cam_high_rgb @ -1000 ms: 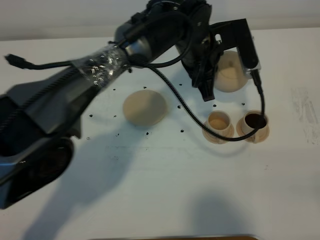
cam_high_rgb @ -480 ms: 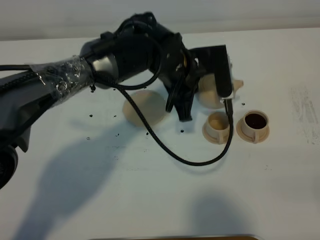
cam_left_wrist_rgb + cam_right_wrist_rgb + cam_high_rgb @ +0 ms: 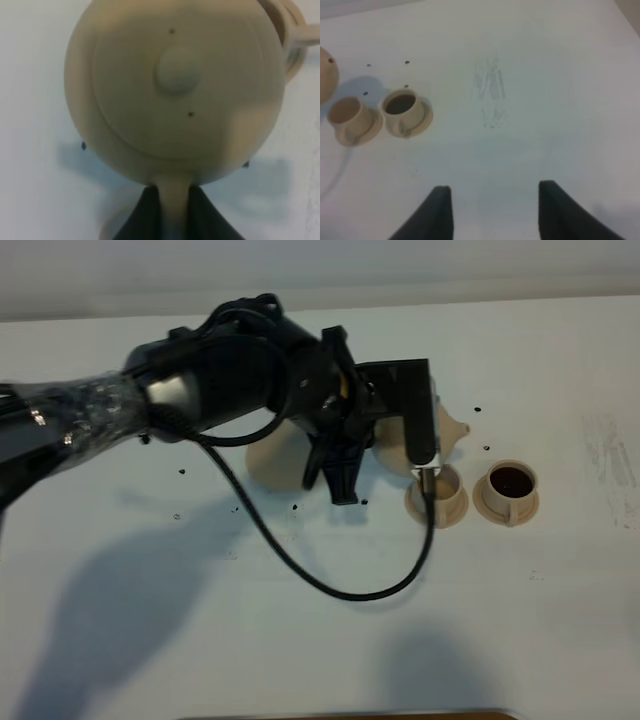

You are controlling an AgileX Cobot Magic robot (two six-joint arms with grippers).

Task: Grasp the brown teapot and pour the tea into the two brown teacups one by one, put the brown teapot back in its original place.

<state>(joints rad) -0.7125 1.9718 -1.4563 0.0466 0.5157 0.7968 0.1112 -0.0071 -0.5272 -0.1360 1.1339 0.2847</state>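
Second pour: left gripper [image 3: 173,196], clamped on the handle of the brown teapot [image 3: 175,85], must tip it over the empty teacup [image 3: 346,113]; right gripper [image 3: 495,192] gapes

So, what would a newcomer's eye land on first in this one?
The black left arm stretched over the white table, its left gripper shut on the handle of the brown teapot. Then, beside the spout, the full teacup, dark with tea, and the pale teacup next to it.
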